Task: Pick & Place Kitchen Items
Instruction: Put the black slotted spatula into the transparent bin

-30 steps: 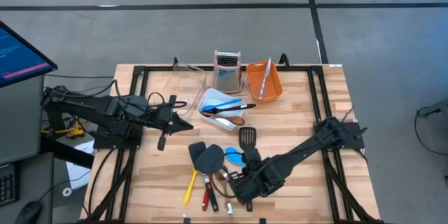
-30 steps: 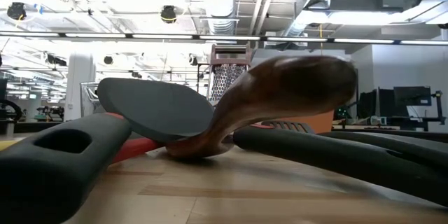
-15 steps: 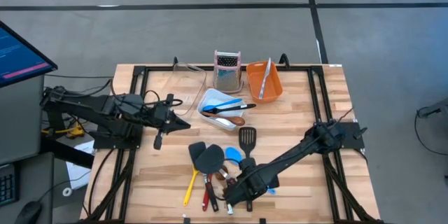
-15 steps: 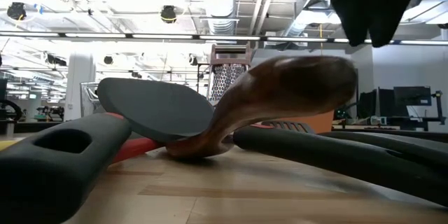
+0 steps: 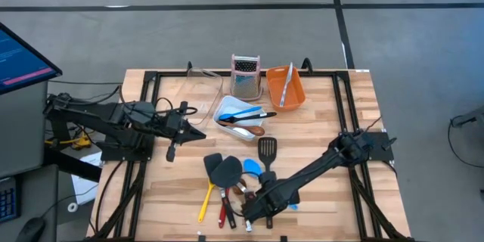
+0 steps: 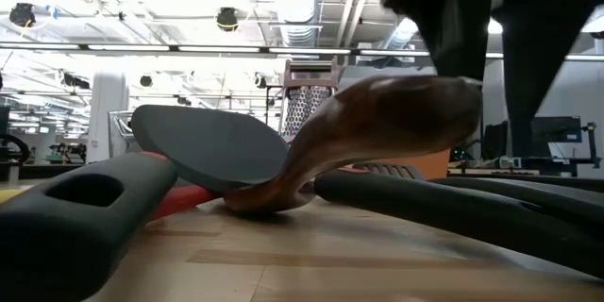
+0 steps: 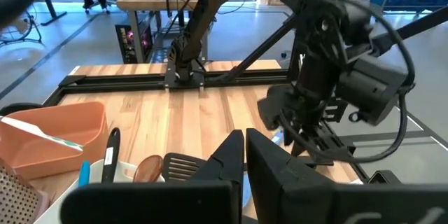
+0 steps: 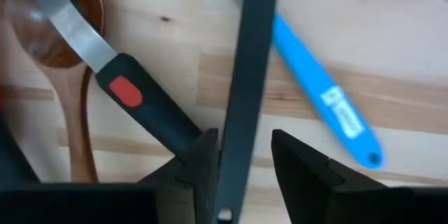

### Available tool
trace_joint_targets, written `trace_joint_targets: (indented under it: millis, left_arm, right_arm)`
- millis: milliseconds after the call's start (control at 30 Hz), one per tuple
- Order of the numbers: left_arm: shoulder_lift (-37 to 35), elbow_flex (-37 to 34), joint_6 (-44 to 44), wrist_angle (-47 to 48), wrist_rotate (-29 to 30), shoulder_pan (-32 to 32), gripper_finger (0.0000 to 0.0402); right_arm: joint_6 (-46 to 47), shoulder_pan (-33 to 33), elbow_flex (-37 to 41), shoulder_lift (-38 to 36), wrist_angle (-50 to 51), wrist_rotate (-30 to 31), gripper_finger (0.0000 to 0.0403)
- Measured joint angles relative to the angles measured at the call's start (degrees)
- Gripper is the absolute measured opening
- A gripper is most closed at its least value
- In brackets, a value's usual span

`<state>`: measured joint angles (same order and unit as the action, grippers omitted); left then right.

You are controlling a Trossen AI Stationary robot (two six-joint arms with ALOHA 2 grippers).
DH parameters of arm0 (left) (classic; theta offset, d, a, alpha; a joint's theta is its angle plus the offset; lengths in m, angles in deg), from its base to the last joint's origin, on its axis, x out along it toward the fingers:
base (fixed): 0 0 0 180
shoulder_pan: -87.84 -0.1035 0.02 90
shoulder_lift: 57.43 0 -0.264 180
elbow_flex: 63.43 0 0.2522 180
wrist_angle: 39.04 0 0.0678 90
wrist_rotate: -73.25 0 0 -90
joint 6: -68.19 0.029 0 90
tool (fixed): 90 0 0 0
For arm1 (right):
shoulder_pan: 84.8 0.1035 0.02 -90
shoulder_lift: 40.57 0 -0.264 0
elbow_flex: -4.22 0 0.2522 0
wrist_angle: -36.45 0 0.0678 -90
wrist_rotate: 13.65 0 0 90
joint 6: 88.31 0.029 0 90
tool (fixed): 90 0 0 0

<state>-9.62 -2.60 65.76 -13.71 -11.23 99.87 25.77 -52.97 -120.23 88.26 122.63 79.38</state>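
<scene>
The right gripper (image 5: 253,208) sits low over the utensil cluster at the desk's (image 5: 318,106) near edge. Its jaws stand apart, straddling a black utensil handle (image 8: 245,84) without clamping, apparently lined up for pickup. The left gripper (image 7: 245,155), closed and empty, waits at the left.

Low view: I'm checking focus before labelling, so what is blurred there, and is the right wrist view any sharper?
Low view: the near black handle and the wooden spoon look soft, the room's ceiling lights glare bright. Right wrist view: the blue spoon handle and the black handle between the right gripper fingers are fairly crisp.
</scene>
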Motion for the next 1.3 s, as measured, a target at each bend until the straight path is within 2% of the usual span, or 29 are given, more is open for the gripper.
trace_joint_targets:
  millis: [133, 367, 567, 833, 1100, 1300]
  left_arm:
    - [0.0, 0.0, 0.0, 0.0, 0.0, 0.0, 0.0002]
    - [0.0, 0.0, 0.0, 0.0, 0.0, 0.0, 0.0002]
    - [0.0, 0.0, 0.0, 0.0, 0.0, 0.0, 0.0002]
    - [0.0, 0.0, 0.0, 0.0, 0.0, 0.0, 0.0002]
    - [0.0, 0.0, 0.0, 0.0, 0.0, 0.0, 0.0002]
    - [0.0, 0.0, 0.0, 0.0, 0.0, 0.0, 0.0002]
  right_arm:
    - [0.0, 0.0, 3.3, 0.0, -6.4, 0.0, 0.0123]
    - [1.3, -0.1, 5.4, -0.1, -3.7, 0.1, 0.0123]
    - [0.2, -0.1, 7.6, 0.0, -10.7, -0.2, 0.0123]
    - [0.9, -0.2, 11.7, 0.0, -13.1, -0.2, 0.0122]
    - [0.9, 0.0, 12.0, 0.0, -13.1, -0.2, 0.0078]
    - [1.0, 0.0, 12.0, -0.2, -13.4, -0.4, 0.0078]
